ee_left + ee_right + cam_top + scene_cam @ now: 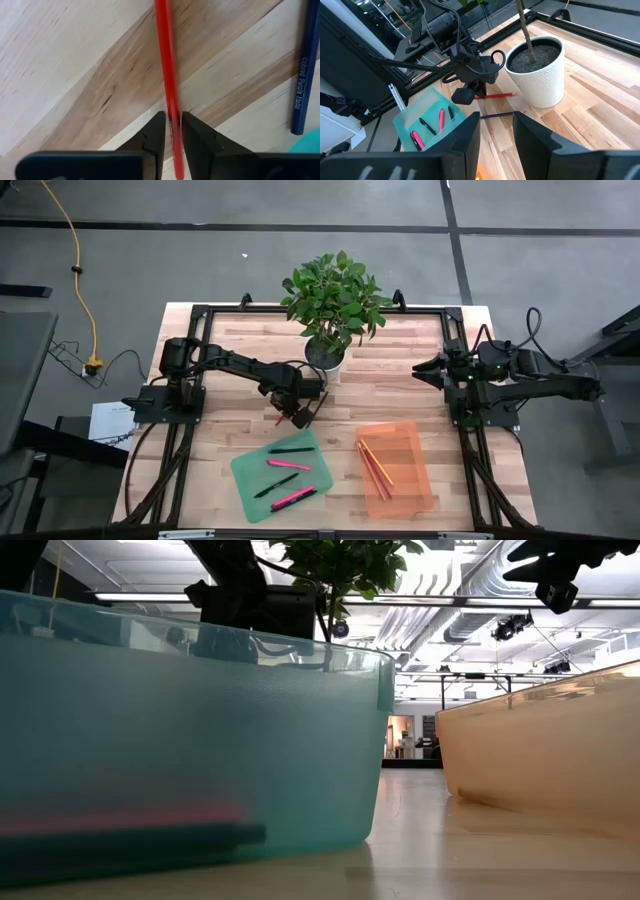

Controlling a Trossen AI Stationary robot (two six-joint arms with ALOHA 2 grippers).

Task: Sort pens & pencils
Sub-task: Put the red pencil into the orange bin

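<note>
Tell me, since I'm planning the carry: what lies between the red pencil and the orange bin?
In the high view, a dark blue pencil lies on the wood between the red pencil and the orange bin; the green bin sits below that stretch.

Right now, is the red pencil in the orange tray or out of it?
Out. The red pencil lies on the wooden table, between the left gripper fingers, away from the orange tray.
</note>
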